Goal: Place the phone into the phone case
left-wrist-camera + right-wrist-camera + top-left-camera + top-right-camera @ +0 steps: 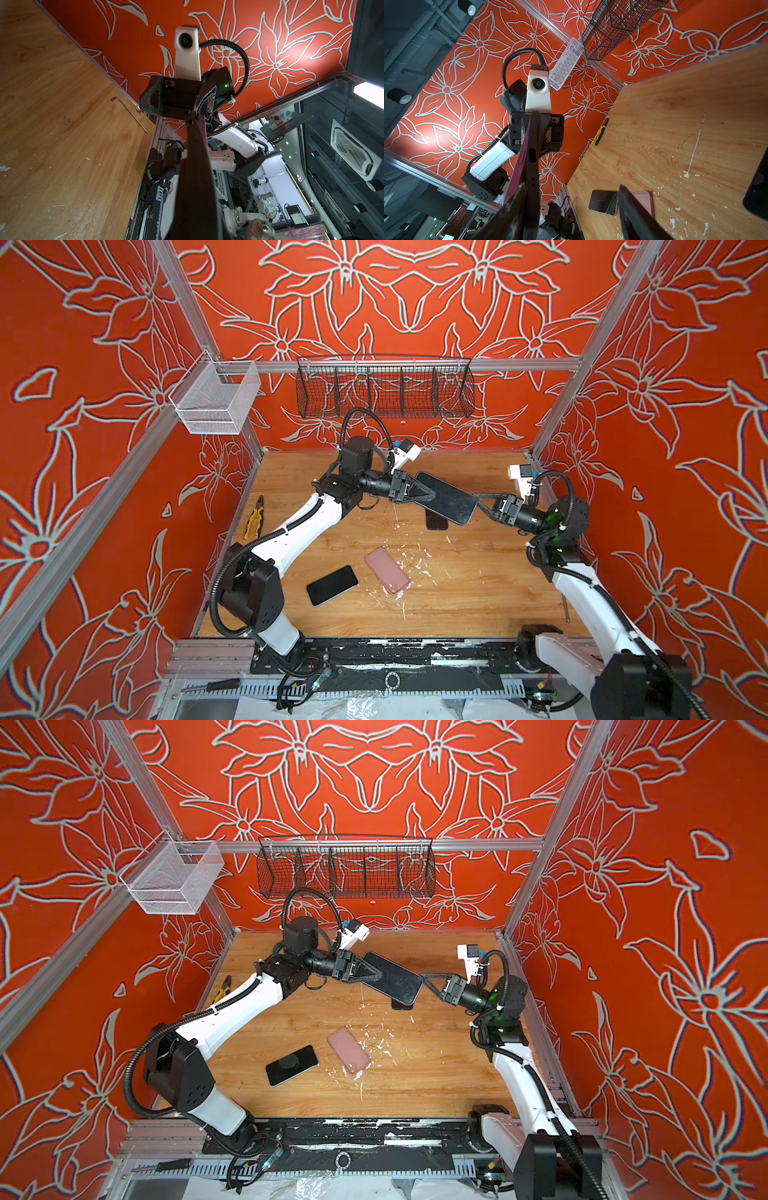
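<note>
**Bench stock, largest first**

1. Wooden plank table, paint-flecked. It serves as the work floor.
2. Black wire basket with dividers, hung on the rail at 12 o'clock. We see nothing in it.
3. White mesh basket, hung at 10 o'clock, clear of both arms.
4. Dark flat rectangular slab, phone-sized, raised above the table at 1 o'clock from centre.
   - The left gripper is clamped on its 9 o'clock end.
   - The right gripper stands at the 3 o'clock end with its jaws spread; in the right wrist view the slab runs close along one finger.
   - That view shows a port cut-out in the slab's edge. We cannot tell whether this is a bare case or a phone already seated in one.
   - We judge it is held aloft so that both ends stay reachable.
5. Pink rounded rectangular case, flat near table centre.
6. Black glossy phone, flat at 8 o'clock of the pink case, within the left arm's reach.
7. Dark flat rectangular item, on the table and partly hidden beneath the slab.
8. Yellow-handled pliers, at the 9 o'clock edge. We judge them unneeded.
9. Steel hex key, at the table's rim.
</note>
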Robot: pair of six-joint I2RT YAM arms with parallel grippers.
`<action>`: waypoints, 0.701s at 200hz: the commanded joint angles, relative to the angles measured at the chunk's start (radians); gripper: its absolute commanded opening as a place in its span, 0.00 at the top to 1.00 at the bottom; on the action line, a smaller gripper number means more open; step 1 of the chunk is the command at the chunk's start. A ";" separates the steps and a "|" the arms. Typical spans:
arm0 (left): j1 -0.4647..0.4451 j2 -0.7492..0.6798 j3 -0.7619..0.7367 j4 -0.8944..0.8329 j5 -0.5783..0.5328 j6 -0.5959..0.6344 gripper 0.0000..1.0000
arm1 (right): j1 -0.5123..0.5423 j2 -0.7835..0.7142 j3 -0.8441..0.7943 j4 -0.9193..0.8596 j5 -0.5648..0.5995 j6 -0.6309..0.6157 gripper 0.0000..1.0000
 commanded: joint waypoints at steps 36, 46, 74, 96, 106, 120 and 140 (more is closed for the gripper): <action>-0.005 -0.030 -0.003 -0.014 0.000 0.031 1.00 | 0.004 -0.033 0.103 0.076 0.103 0.060 0.26; -0.005 -0.032 -0.005 -0.013 0.000 0.031 1.00 | 0.009 -0.023 0.118 0.069 0.091 0.056 0.25; -0.009 -0.031 -0.003 0.010 -0.002 0.017 1.00 | 0.045 0.015 0.119 0.029 0.052 0.012 0.21; -0.015 -0.028 0.002 0.026 -0.002 0.005 1.00 | 0.088 0.052 0.100 0.027 0.028 -0.017 0.20; -0.018 -0.027 0.007 0.026 0.000 0.003 1.00 | 0.107 0.068 0.095 0.027 0.020 -0.026 0.20; -0.020 -0.027 0.012 0.025 0.000 0.002 1.00 | 0.130 0.081 0.091 0.025 0.013 -0.037 0.21; -0.020 -0.023 0.019 0.027 -0.001 -0.001 1.00 | 0.151 0.084 0.088 0.025 0.006 -0.048 0.25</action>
